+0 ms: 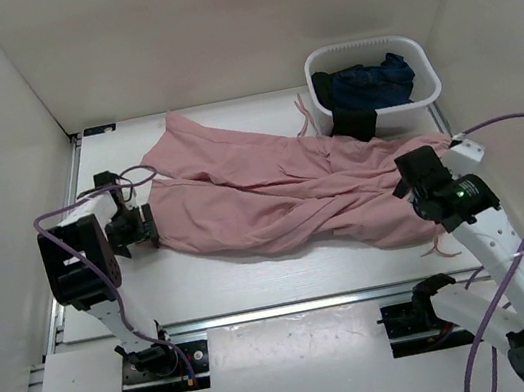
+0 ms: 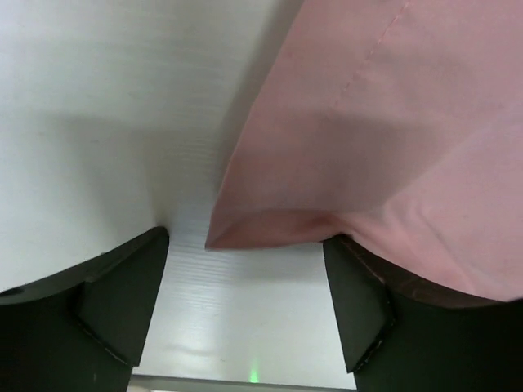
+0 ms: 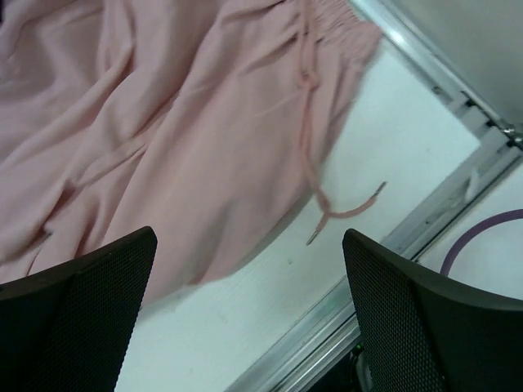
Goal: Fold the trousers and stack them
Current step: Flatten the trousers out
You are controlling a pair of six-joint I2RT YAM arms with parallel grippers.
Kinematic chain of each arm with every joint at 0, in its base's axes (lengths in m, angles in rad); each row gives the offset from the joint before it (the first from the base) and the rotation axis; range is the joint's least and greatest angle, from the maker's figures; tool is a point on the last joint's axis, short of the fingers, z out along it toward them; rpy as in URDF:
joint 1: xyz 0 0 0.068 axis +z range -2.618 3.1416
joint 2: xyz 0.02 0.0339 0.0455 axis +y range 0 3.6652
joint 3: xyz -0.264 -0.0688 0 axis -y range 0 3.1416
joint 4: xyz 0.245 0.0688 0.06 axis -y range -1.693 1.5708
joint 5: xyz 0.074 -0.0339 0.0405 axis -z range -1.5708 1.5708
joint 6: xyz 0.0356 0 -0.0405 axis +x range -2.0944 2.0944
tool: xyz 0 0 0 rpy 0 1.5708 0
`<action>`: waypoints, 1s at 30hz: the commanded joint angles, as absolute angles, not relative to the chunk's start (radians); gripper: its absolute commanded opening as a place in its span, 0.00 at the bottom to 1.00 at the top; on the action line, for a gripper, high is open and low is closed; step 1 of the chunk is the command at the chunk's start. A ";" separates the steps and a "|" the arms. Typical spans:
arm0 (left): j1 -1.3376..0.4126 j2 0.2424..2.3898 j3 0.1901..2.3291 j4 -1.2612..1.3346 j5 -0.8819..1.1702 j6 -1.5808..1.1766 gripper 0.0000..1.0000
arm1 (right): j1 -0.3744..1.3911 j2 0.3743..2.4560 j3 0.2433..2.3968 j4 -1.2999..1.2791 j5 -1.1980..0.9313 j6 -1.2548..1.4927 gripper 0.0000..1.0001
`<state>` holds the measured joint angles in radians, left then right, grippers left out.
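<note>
The dusty-pink trousers lie spread across the table, the two legs reaching left and the gathered waist at the right. My left gripper is open at the cuff of the nearer leg; in the left wrist view the cuff corner sits just ahead of the gap between the fingers, and the pink cloth lies over the right finger. My right gripper is open above the waist end; in the right wrist view the pink cloth and its drawstring lie below the spread fingers.
A white basket at the back right holds a dark blue garment, and a black cloth hangs over its front rim. White walls close the left, back and right. A metal rail runs along the table's near edge.
</note>
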<state>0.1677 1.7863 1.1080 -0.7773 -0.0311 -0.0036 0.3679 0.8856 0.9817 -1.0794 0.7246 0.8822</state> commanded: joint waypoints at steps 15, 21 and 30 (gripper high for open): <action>0.265 1.376 1.408 -1.166 0.008 0.000 0.14 | -0.109 1.057 0.974 -0.963 0.577 0.727 0.99; 0.232 1.619 1.832 -1.200 0.127 0.000 0.14 | -0.109 1.084 0.963 -0.944 0.514 0.709 0.99; 0.140 2.315 2.392 -1.243 -0.049 0.000 0.92 | -0.118 1.249 1.040 -0.952 0.488 0.626 0.99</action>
